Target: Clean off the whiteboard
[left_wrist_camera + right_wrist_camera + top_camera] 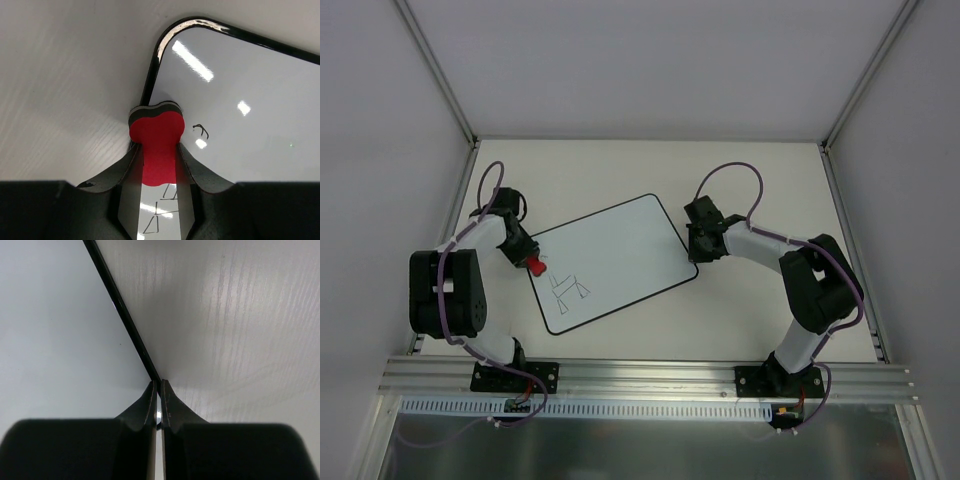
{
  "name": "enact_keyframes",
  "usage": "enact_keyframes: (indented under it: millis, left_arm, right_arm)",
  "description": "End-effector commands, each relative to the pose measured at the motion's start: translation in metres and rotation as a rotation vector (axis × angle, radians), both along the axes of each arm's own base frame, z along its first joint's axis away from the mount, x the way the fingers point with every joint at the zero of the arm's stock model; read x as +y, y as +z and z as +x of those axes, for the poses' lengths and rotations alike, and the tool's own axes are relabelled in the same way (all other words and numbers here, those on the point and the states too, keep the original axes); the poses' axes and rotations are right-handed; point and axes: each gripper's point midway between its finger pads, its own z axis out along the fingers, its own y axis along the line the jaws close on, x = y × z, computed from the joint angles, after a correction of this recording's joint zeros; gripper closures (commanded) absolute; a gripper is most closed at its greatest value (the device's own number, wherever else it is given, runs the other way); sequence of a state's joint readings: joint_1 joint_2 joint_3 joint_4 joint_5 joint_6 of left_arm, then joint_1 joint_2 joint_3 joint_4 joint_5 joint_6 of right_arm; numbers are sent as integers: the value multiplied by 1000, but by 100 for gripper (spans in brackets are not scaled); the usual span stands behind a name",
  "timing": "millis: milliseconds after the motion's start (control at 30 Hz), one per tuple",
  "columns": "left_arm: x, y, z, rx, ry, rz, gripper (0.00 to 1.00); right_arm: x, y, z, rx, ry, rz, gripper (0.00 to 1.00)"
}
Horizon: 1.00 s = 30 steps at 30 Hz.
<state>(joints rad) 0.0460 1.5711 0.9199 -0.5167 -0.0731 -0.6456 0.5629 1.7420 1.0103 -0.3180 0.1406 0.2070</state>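
The whiteboard lies tilted on the table, with black line sketches near its lower left corner. My left gripper is shut on the small red eraser at the board's left edge. In the left wrist view the eraser sits between the fingers, its head over the board's black border, with a small mark beside it and sketches below. My right gripper is shut, its tips at the board's right border.
The white table is walled by white panels with metal posts at the back corners. An aluminium rail runs along the near edge with both arm bases on it.
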Motion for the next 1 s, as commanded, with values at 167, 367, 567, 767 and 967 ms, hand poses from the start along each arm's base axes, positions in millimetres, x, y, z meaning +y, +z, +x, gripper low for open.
enact_keyframes:
  millis: [167,367,567,767,967]
  left_arm:
    - [2,-30,-60,219,-64,80,100]
    - [-49,-36,-95,238,-151,53,100]
    - [-70,-39,-110,261,-185,13,100]
    - [-52,-20,-55,192,-205,50,100]
    - [-18,-10,2,163,-182,86,100]
  right_arm:
    - [-42,-61,-75,302,31,-186,100]
    - [-42,-66,-76,317,40,-190,100]
    - [-41,-65,-75,313,47,-190,100]
    - [-41,-64,-75,310,49,-189,100]
    - [-41,-63,-74,308,49,-187,100]
